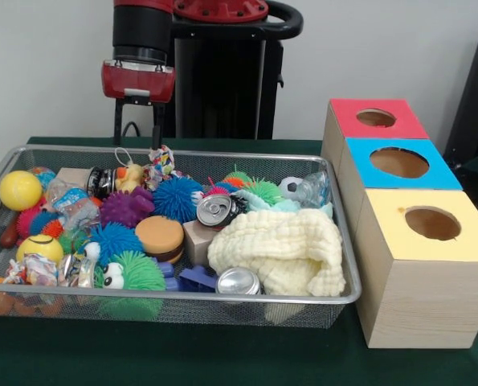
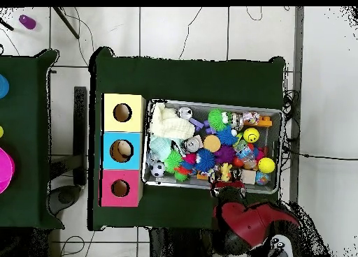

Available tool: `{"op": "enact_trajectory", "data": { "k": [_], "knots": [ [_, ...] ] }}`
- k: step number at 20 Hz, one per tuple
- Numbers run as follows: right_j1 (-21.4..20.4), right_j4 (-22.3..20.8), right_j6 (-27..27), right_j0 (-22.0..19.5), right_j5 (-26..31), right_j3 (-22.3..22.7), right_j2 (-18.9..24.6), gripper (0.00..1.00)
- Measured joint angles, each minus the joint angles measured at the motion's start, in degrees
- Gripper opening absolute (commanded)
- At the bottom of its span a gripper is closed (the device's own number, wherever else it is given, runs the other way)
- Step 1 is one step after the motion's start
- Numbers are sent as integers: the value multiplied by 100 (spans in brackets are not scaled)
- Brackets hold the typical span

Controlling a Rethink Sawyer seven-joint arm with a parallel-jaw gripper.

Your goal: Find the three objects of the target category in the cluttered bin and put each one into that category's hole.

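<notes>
The silver wire-mesh bin (image 1: pixel 222 298) fills the table's left, packed with toys; it also shows in the overhead view (image 2: pixel 210 104). A small yellow plush duck (image 1: pixel 129 177) with an orange beak lies by the bin's far rim, also seen from overhead (image 2: pixel 225 172). No striped tiger shows. My gripper (image 1: pixel 136 135) hangs open and empty above the far rim, just over the duck; in the overhead view the gripper (image 2: pixel 226 186) sits at the bin's edge nearest the base. The red-surround hole (image 1: pixel 376 117) tops the farthest wooden box, right of the bin, and shows from overhead (image 2: pixel 120 188).
Blue-surround hole (image 1: pixel 399 162) and yellow-surround hole (image 1: pixel 432 223) sit in the nearer boxes. In the bin: a cream knitted cloth (image 1: pixel 279 251), drink cans (image 1: pixel 215 211), several spiky balls (image 1: pixel 177 197), a yellow ball (image 1: pixel 19 190), a wooden block (image 1: pixel 198 241), a multi-coloured toy (image 1: pixel 160 165).
</notes>
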Motion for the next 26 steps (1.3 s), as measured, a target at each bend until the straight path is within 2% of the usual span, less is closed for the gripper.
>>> {"op": "enact_trajectory", "data": {
  "k": [9,26],
  "knots": [
    [279,210,0,54,-457,-2,-282,100],
    [503,334,0,131,-660,-19,-528,100]
  ]
}}
